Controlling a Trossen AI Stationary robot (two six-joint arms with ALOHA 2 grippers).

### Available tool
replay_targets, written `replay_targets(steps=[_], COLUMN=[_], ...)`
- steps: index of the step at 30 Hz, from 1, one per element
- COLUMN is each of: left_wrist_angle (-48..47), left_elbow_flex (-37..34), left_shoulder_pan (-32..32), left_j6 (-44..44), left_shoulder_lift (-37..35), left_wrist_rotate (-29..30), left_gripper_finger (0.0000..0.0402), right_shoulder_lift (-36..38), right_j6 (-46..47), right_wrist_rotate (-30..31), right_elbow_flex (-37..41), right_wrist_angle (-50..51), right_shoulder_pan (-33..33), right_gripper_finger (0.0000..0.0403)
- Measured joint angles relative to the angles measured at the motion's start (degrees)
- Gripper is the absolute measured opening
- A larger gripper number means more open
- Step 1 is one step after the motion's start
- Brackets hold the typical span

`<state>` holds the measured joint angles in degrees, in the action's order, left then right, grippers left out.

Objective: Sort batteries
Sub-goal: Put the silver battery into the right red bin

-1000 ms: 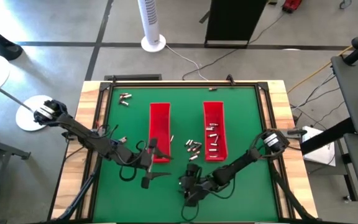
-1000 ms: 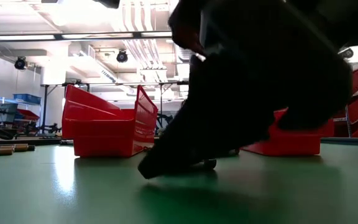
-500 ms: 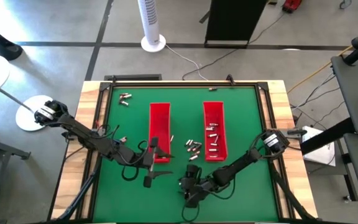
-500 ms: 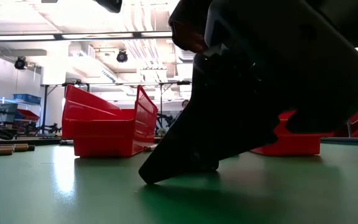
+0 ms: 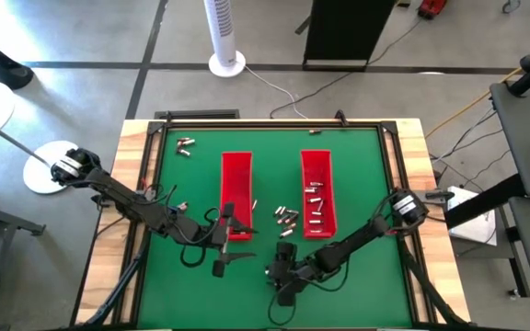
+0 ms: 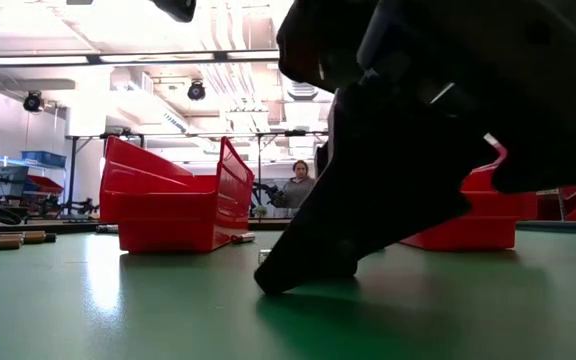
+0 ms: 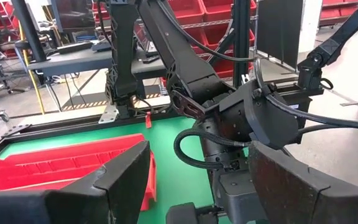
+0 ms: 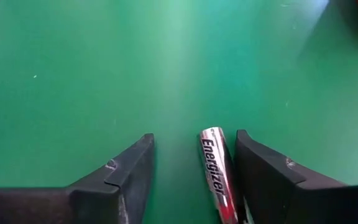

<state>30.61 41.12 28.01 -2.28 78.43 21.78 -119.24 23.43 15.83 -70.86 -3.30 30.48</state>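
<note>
Down low on the green bench (image 5: 182,184), the right hand (image 8: 191,171) brackets a battery (image 8: 215,171), fingers apart, one touching it, seemingly to pick it for sorting. Nearby, the left hand (image 5: 221,246) waits, fingers apart, beside the left tray (image 5: 236,175), clear of the work.

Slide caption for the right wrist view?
Right gripper open around one Energizer battery lying on the green mat, touching one finger.

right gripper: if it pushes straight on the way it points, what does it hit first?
Probably nothing soon. Past the right gripper, the view shows only bare green mat. The battery lies between its fingers, against one of them, so it would likely be carried along. Depth unclear.
</note>
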Motion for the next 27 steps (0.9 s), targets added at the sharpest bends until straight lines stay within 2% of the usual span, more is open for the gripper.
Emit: replay_targets(steps=[11, 21, 27], left_wrist_angle=[-0.13, -0.20, -0.22], left_elbow_flex=[-0.02, -0.02, -0.02], left_shoulder_pan=[0.00, 0.00, 0.00], left_j6=[0.28, 0.28, 0.28], left_shoulder_lift=[0.00, 0.00, 0.00], left_wrist_rotate=[0.24, 0.24, 0.24], left_gripper_finger=[0.0249, 0.0249, 0.0249], right_shoulder_lift=[2.18, 1.48, -0.32], right_j6=[3.62, 5.24, 6.21], right_wrist_rotate=[-1.48, 0.36, 2.45], right_elbow_flex=[-0.01, 0.18, 0.22], right_wrist_angle=[8.22, 5.60, 3.24], right_shoulder_pan=[0.45, 0.79, 1.63], right_gripper_finger=[0.0133, 0.0081, 0.0066])
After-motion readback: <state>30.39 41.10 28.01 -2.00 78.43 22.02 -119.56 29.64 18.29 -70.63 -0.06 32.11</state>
